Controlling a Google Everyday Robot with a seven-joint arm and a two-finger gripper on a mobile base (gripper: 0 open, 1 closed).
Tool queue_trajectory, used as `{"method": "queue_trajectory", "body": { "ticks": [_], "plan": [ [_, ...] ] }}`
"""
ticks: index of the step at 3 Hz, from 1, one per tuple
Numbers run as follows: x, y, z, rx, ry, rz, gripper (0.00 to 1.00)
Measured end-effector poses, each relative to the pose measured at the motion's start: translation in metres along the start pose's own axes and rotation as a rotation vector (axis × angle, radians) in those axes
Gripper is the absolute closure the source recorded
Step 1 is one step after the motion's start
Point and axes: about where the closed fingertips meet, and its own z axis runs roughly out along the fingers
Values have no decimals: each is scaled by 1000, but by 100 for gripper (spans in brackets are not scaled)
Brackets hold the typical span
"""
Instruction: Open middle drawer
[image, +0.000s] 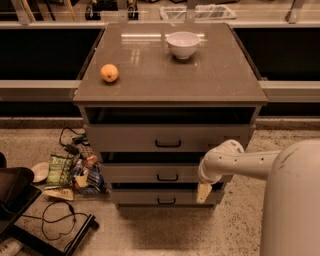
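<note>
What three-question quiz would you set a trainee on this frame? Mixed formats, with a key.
1. True or false: the orange lies inside the white bowl.
2. Where is the claw? A) above the bowl; B) low at the front of the cabinet, right of the drawer handles; C) at the cabinet's left side.
3. Fill in: the middle drawer carries a small black ____ at its centre.
Key: 1 false, the orange sits apart from the bowl on the cabinet's top. 2 B. 3 handle.
</note>
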Motion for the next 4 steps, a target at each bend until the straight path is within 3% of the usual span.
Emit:
{"method": "queue_trajectory", "body": {
  "ticks": [1, 2, 3, 4],
  "plan": [
    [-6, -6, 10, -8, -1, 1, 0],
    [-9, 3, 21, -35, 6, 1, 16],
    [1, 18, 1, -11, 5, 43, 40],
    [22, 48, -51, 23, 17, 107, 63]
  ]
}}
